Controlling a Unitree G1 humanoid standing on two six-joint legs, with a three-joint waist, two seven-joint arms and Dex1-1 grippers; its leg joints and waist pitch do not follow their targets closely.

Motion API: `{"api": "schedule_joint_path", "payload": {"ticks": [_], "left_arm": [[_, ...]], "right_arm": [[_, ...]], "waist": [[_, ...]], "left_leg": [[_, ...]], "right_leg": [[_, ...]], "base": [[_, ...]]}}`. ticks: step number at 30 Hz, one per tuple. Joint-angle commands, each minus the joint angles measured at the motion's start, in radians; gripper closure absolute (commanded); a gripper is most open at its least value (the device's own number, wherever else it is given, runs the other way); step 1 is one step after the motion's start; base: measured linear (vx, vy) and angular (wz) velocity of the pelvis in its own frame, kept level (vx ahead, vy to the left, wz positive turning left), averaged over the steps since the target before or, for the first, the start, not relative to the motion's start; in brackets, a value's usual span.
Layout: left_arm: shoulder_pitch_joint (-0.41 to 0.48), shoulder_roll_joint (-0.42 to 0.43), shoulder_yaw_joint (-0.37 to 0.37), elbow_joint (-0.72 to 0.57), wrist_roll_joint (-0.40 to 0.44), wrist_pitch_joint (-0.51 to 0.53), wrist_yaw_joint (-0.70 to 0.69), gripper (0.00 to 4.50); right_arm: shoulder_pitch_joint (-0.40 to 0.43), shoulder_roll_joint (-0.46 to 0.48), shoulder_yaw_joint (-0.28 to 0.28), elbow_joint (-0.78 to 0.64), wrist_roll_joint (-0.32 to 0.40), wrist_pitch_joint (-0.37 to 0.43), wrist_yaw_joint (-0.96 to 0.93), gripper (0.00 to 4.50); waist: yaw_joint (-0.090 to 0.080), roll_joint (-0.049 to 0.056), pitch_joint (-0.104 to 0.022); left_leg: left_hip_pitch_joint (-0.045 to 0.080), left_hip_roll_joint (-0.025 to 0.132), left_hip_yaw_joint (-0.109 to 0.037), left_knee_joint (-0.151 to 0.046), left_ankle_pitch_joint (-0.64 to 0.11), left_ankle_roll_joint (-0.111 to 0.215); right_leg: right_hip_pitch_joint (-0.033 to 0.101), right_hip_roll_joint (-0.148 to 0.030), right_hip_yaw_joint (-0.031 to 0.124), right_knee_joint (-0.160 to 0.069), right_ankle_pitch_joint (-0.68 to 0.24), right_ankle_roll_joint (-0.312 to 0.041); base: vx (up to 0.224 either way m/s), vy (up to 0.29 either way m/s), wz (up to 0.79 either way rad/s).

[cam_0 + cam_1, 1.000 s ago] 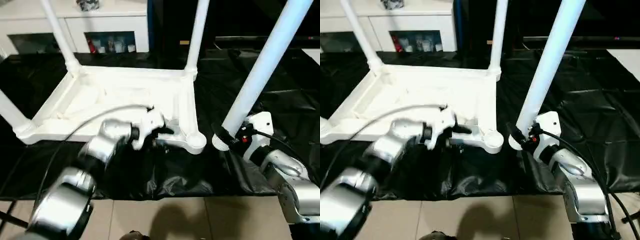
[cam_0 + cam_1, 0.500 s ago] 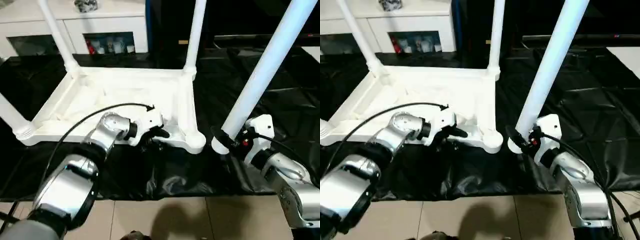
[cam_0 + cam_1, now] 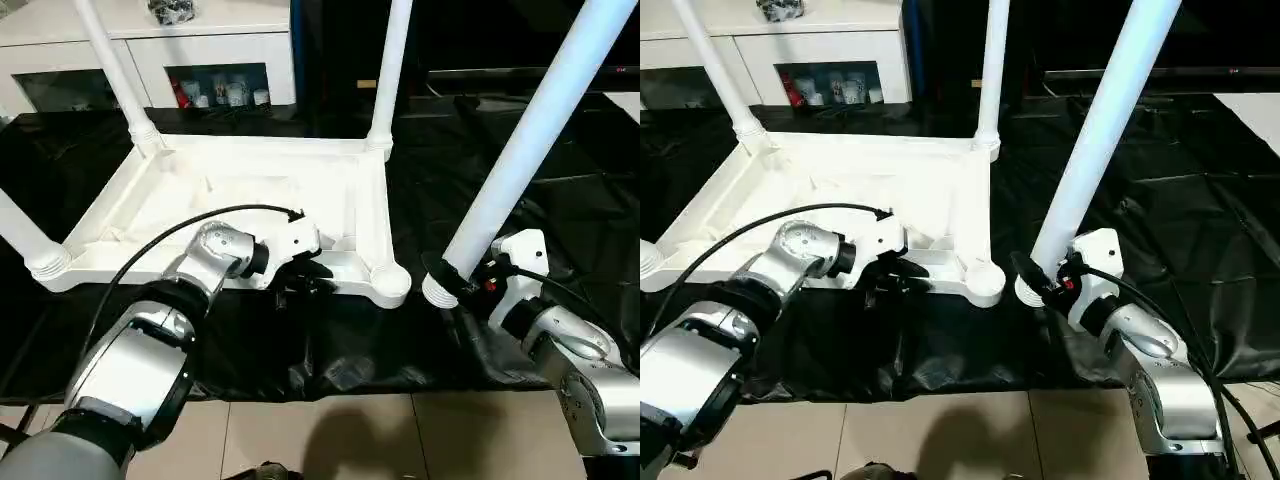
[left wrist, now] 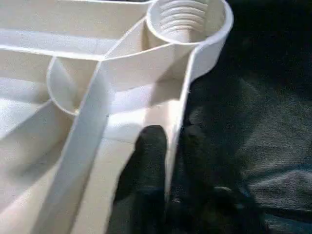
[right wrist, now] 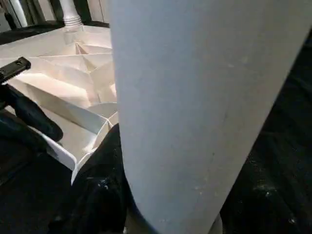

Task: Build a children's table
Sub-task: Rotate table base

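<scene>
On the black-covered worktop, head views show the upturned table, three legs fitted. The right end effector grips the fourth leg beside the empty socket.

Left wrist view: left end effector pinches the thin rim, likely light and stiff.

Right wrist view: the leg partly hides the fingers.
</scene>
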Motion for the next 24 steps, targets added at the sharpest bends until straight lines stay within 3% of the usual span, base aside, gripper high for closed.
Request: {"api": "schedule_joint_path", "payload": {"ticks": [1,7,12,15,16,17,18,19,21,23,24], "left_arm": [[-0.01,-0.003,0.01,0.009,0.008,-0.003,-0.022,3.95],[-0.004,-0.009,0.019,0.013,0.008,0.01,-0.042,4.4],[0.018,-0.018,0.016,0.0,0.021,0.053,-0.024,4.5],[0.045,-0.036,0.022,-0.029,0.024,0.137,0.037,4.5],[0.045,-0.036,0.022,-0.029,0.024,0.137,0.037,4.5],[0.063,-0.05,0.034,-0.06,0.012,0.19,0.066,4.5],[0.073,-0.056,0.039,-0.08,0.008,0.213,0.084,4.5],[0.091,-0.063,0.042,-0.116,0.008,0.237,0.121,4.5],[0.099,-0.065,0.043,-0.132,0.009,0.243,0.136,4.5],[0.141,-0.078,0.043,-0.216,0.019,0.279,0.203,4.5],[0.141,-0.078,0.043,-0.216,0.019,0.279,0.203,4.5]], "right_arm": [[-0.022,-0.007,-0.002,-0.029,0.016,0.01,0.012,2.6],[-0.046,-0.018,0.015,-0.019,0.016,0.013,0.041,2.6],[-0.121,-0.038,0.018,0.004,0.053,0.056,0.096,2.6],[-0.191,-0.044,0.009,0.044,0.085,0.108,0.124,2.6],[-0.191,-0.044,0.009,0.044,0.085,0.108,0.124,2.6],[-0.219,-0.055,0.019,0.073,0.077,0.114,0.145,2.6],[-0.228,-0.063,0.028,0.089,0.066,0.11,0.155,2.6],[-0.237,-0.07,0.042,0.116,0.051,0.103,0.169,2.6],[-0.241,-0.072,0.047,0.128,0.048,0.101,0.173,2.6],[-0.255,-0.075,0.068,0.182,0.032,0.097,0.191,2.6],[-0.255,-0.075,0.068,0.182,0.032,0.097,0.191,2.6]], "waist": [[0.003,-0.011,-0.069],[0.002,-0.012,-0.07],[0.0,-0.018,-0.069],[0.0,-0.02,-0.07],[-0.001,-0.023,-0.069],[-0.003,-0.039,-0.068],[0.003,-0.034,-0.066],[0.005,-0.04,-0.065],[0.008,-0.034,-0.066],[0.0,-0.054,-0.07],[0.001,-0.051,-0.069]], "left_leg": [[0.03,0.16,-0.085,-0.094,-0.173,0.021],[0.029,0.16,-0.084,-0.094,-0.156,0.03],[0.028,0.159,-0.082,-0.089,-0.153,0.037],[0.029,0.161,-0.082,-0.089,-0.129,0.05],[0.028,0.16,-0.082,-0.087,-0.129,0.049],[0.029,0.159,-0.077,-0.088,-0.133,0.048],[0.026,0.157,-0.079,-0.083,-0.128,0.041],[0.027,0.158,-0.077,-0.083,-0.133,0.038],[0.028,0.161,-0.08,-0.087,-0.127,0.035],[0.029,0.165,-0.08,-0.093,-0.117,0.044],[0.026,0.163,-0.08,-0.09,-0.115,0.045]], "right_leg": [[0.044,-0.159,0.079,-0.065,0.048,-0.305],[0.044,-0.159,0.078,-0.061,0.083,-0.311],[0.047,-0.162,0.08,-0.067,0.042,-0.311],[0.046,-0.16,0.077,-0.061,0.053,-0.318],[0.044,-0.161,0.078,-0.064,0.037,-0.319],[0.045,-0.16,0.077,-0.066,0.021,-0.32],[0.047,-0.167,0.079,-0.068,-0.013,-0.317],[0.044,-0.166,0.08,-0.075,-0.052,-0.304],[0.041,-0.159,0.08,-0.073,-0.05,-0.292],[0.043,-0.158,0.076,-0.063,0.012,-0.303],[0.043,-0.161,0.077,-0.062,0.016,-0.308]], "base": [[0.0,0.0,0.0],[0.0,0.0,0.0],[0.0,0.0,0.0],[0.0,0.0,0.0],[0.0,0.0,0.0],[0.0,0.0,0.0],[0.0,0.0,0.0],[0.0,0.0,0.0],[0.0,0.0,0.0],[0.0,0.0,0.0],[0.0,0.0,0.0]]}}
